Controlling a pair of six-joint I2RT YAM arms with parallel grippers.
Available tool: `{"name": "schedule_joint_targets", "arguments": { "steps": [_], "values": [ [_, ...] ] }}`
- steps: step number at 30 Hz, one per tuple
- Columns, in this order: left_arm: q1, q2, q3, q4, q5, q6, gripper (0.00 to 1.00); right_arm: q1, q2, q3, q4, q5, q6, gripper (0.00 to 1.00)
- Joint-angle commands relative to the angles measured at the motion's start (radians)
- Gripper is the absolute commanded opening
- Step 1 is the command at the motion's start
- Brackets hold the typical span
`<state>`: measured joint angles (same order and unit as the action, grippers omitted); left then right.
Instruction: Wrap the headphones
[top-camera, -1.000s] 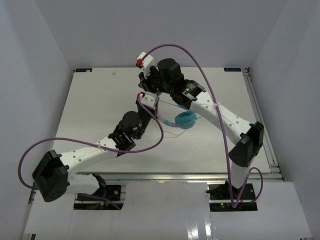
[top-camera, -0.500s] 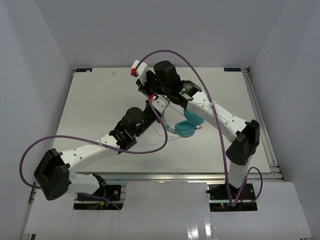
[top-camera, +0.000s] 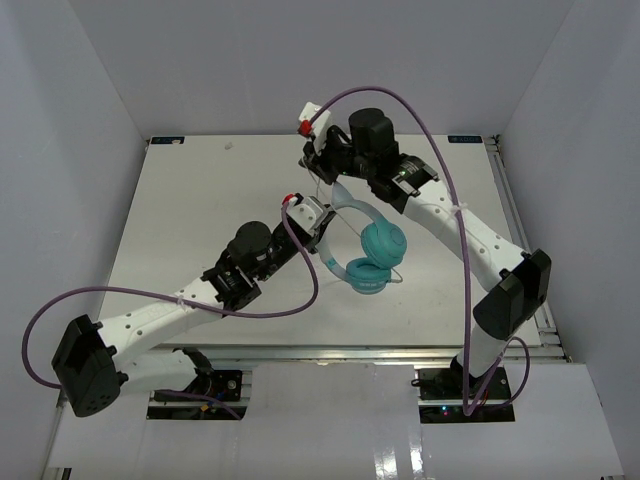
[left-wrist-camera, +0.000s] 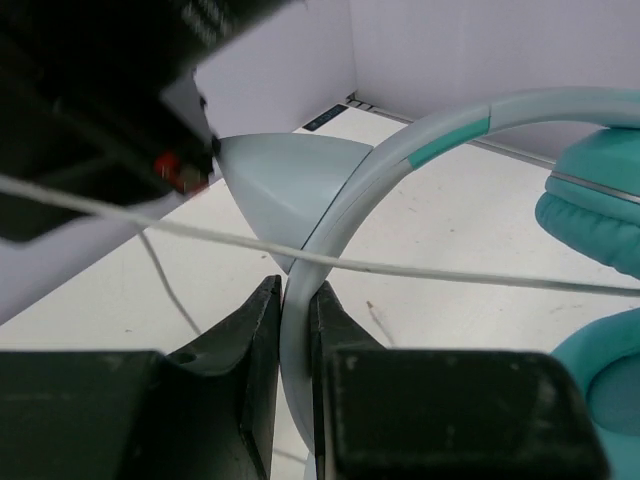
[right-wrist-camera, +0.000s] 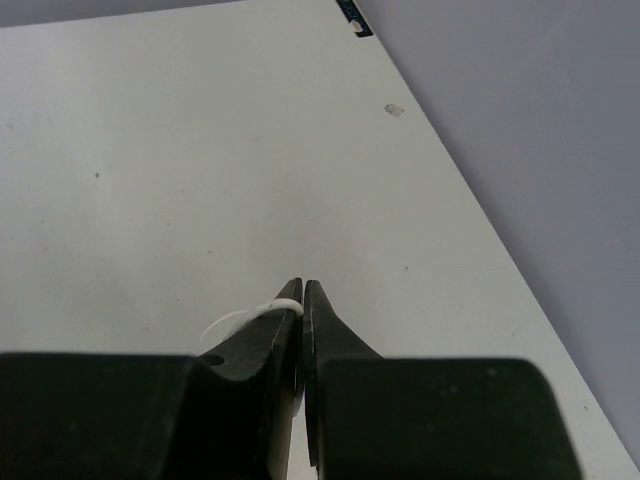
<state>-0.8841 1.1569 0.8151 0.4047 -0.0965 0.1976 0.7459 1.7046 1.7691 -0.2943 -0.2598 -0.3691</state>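
Only the left wrist view shows it plainly: the left pincer (left-wrist-camera: 295, 292) is clamped on the pale headband (left-wrist-camera: 400, 160), with the thin cord (left-wrist-camera: 420, 268) stretched across just beyond its tips. The right wrist view shows the right pincer (right-wrist-camera: 302, 288) closed on a loop of that cord. From above, the headphones (top-camera: 372, 258) lie over the middle of the worktop (top-camera: 180, 230) between both arms — teal cups (top-camera: 382, 242) together. Pale walls (top-camera: 80, 120) enclose the white surface.

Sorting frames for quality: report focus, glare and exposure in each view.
Top external: even light, sharp headphones, glare on the glossy near strip. Left wrist: the left gripper dark, soft, the headband sharper. Right wrist: the right gripper, pinching the cord, is nearly black, the table evenly lit.
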Motion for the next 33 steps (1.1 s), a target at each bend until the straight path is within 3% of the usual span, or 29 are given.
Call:
{"name": "schedule_joint_targets", "arguments": {
  "steps": [1, 14, 20, 33],
  "values": [
    [-0.008, -0.079, -0.029, 0.041, 0.013, -0.086, 0.0, -0.088, -0.096, -0.016, 0.11, -0.078, 0.038, 0.08],
    [0.014, -0.047, -0.025, -0.04, 0.024, -0.134, 0.0, -0.125, -0.18, -0.064, 0.149, -0.121, 0.068, 0.08],
    [0.036, -0.046, -0.007, -0.106, 0.004, -0.187, 0.0, -0.201, -0.224, -0.117, 0.181, -0.147, 0.107, 0.08],
    [0.068, -0.183, -0.056, -0.218, -0.049, -0.34, 0.0, -0.356, -0.292, -0.262, 0.256, -0.124, 0.175, 0.08]
  ]
}}
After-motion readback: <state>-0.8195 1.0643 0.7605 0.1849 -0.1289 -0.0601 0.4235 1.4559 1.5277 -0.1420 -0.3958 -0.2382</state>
